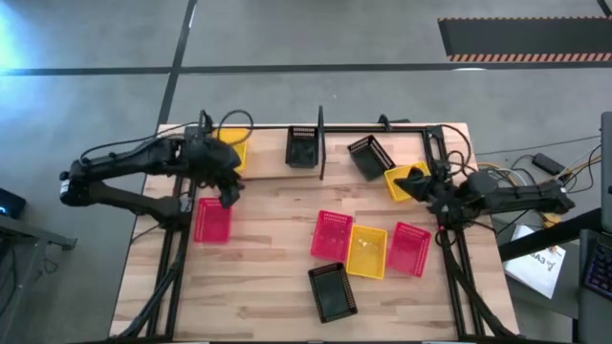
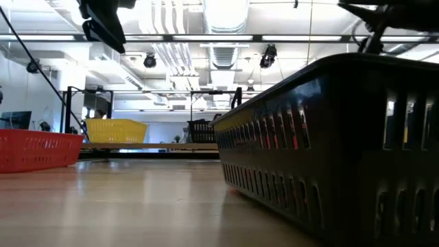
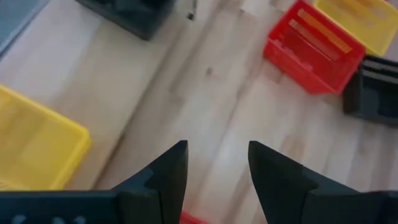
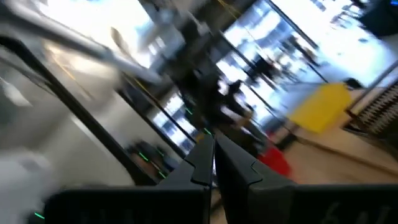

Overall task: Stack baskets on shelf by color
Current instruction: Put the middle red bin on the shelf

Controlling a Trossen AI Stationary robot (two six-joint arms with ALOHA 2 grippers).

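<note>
My left hand (image 1: 228, 188) hangs with its fingers parted and nothing between them, just off the shelf (image 1: 273, 131) where one yellow basket (image 1: 232, 150) already sits at the left end. The nearest loose piece is the red basket (image 1: 212, 220), lying on the desk (image 1: 277, 258) directly beneath and a little toward the front edge from that hand, its long axis running front to back. My right hand (image 1: 421, 188) is pinched shut, empty as far as I can see, beside the tilted yellow basket (image 1: 404, 182) on the desk to the right of the shelf, well away from the red one, so I judge the left the better reach.

Shelf (image 1: 325, 153): yellow basket (image 1: 232, 151), 1 black basket (image 1: 303, 146); 7 loose on tabletop.
</note>
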